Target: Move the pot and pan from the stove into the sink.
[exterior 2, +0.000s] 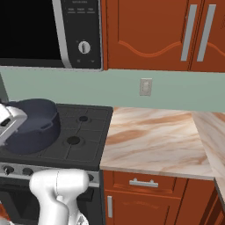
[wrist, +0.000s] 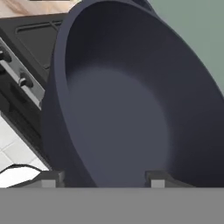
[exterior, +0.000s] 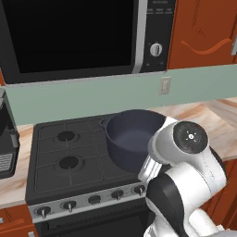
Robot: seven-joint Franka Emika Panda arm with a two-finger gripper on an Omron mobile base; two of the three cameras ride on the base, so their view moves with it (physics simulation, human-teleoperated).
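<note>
The deep dark blue-grey pot (wrist: 127, 109) stands on the black stove (exterior: 65, 152). My gripper (wrist: 104, 178) is open at the pot's near wall. In the left base view the pot (exterior: 132, 136) sits over the stove's right half, partly behind my white arm. In the right base view the pot (exterior 2: 33, 123) stands on the stove (exterior 2: 79, 132) at its left side, next to my hand. The pot is empty. The pan and the sink are out of view.
A microwave (exterior: 78, 37) hangs low over the stove. A marbled beige counter (exterior 2: 154, 140) runs to the right, under orange-brown cabinets (exterior 2: 149, 30). A dark appliance (exterior: 5, 148) stands on the counter left of the stove. Knobs (exterior: 69, 205) line the stove's front strip.
</note>
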